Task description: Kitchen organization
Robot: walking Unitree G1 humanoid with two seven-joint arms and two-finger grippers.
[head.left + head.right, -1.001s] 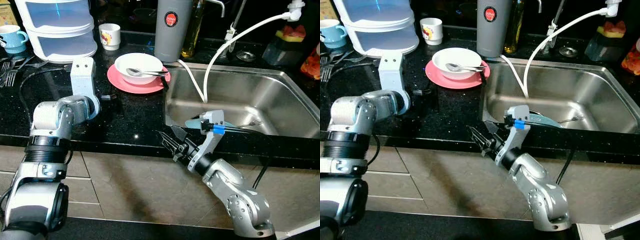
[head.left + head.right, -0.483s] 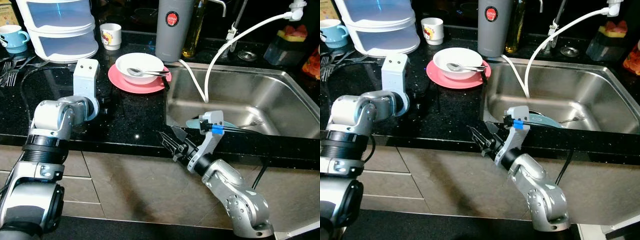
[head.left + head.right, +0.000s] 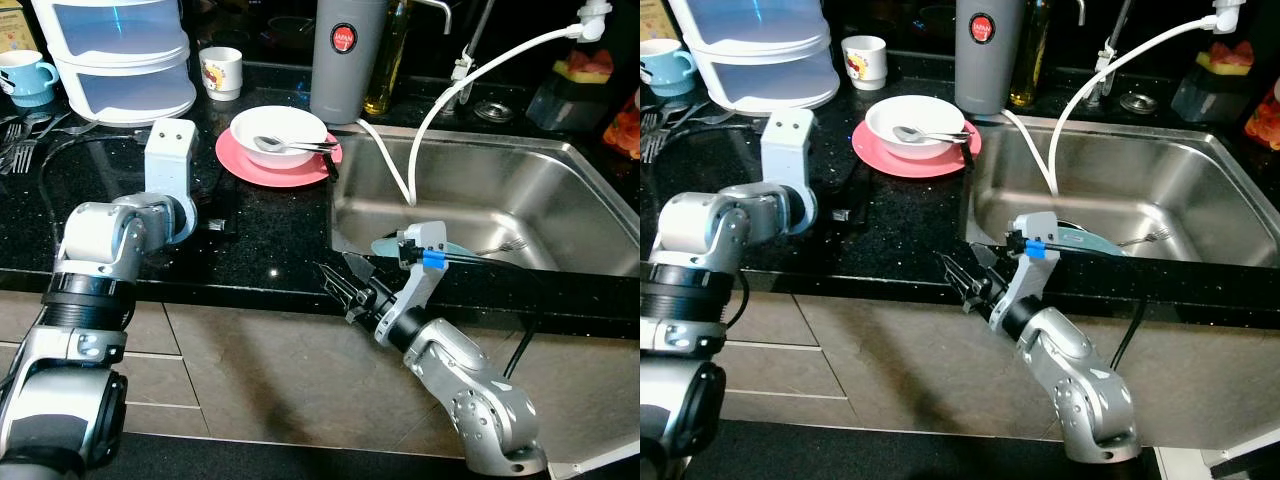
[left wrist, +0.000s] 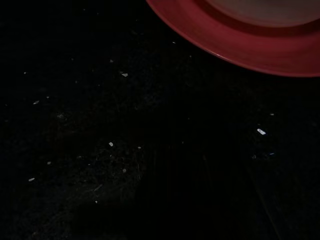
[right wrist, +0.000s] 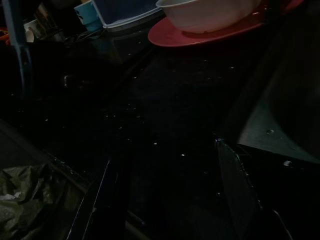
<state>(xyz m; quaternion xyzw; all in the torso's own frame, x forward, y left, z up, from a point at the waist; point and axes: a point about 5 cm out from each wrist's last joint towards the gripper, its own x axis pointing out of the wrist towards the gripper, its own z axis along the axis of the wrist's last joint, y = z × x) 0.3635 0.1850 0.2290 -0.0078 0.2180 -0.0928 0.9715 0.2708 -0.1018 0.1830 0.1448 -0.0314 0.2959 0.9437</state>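
A pink plate (image 3: 262,166) lies on the black counter, left of the sink, with a white bowl (image 3: 277,128) and a spoon (image 3: 292,146) on it. My left gripper (image 3: 220,208) rests low over the counter just left of the plate, black against the dark stone. The plate's rim (image 4: 235,47) fills the edge of the left wrist view. My right gripper (image 3: 343,279) hangs open at the counter's front edge, below the sink's near left corner, holding nothing. Its fingers (image 5: 100,200) stand wide apart in the right wrist view, pointing across the counter toward the plate (image 5: 200,35).
The steel sink (image 3: 560,190) holds a blue dish (image 3: 392,245) and a fork (image 3: 500,245). A white hose (image 3: 440,100) droops into it. A grey flask (image 3: 345,55), oil bottle (image 3: 385,55), small cup (image 3: 220,72), drawer unit (image 3: 120,55), blue mug (image 3: 25,75) and loose forks (image 3: 20,135) line the counter.
My left wrist has edged slightly toward the counter's front edge, and the view has shifted a little. The right arm has not moved.
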